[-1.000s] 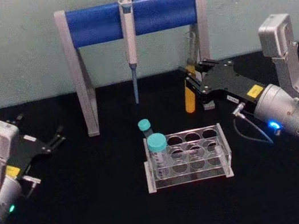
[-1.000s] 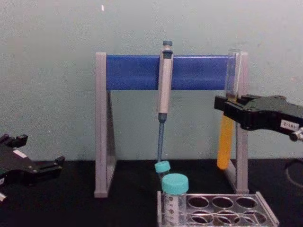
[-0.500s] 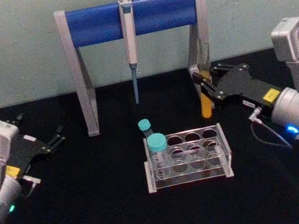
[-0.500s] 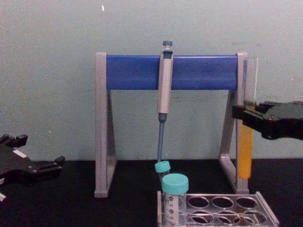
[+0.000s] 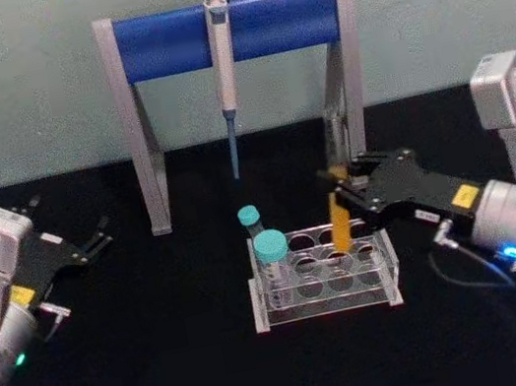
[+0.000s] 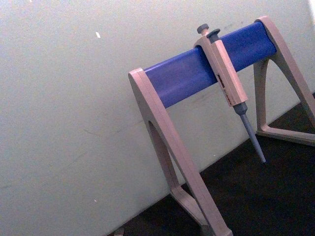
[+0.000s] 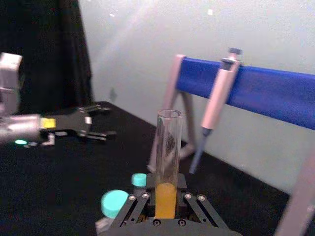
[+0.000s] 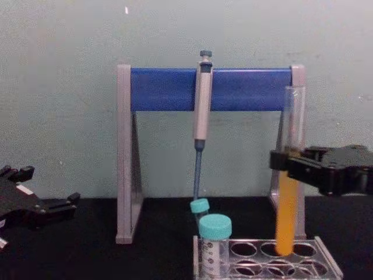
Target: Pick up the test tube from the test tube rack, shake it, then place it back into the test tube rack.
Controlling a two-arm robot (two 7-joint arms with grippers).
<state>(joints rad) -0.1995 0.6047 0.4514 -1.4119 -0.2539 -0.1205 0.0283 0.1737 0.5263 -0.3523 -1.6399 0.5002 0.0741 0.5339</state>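
The test tube is clear, uncapped and upright, with orange-yellow liquid in its lower half. My right gripper is shut on it at mid-height, fingers on either side of the tube. In the chest view the tube's rounded end reaches the top plate of the test tube rack, at the back row toward the right; I cannot tell which hole. The clear rack sits at table centre. My left gripper is parked open at the far left, also visible in the chest view.
Two teal-capped vials stand in the rack's left column. Behind the rack is a grey-and-blue pipette stand with a grey pipette hanging from its bar. Its right leg is just behind the tube. The tabletop is black.
My right gripper has carried the tube from up beside the stand's right leg, forward and down, until its lower end meets the rack's back row. The left arm has not moved.
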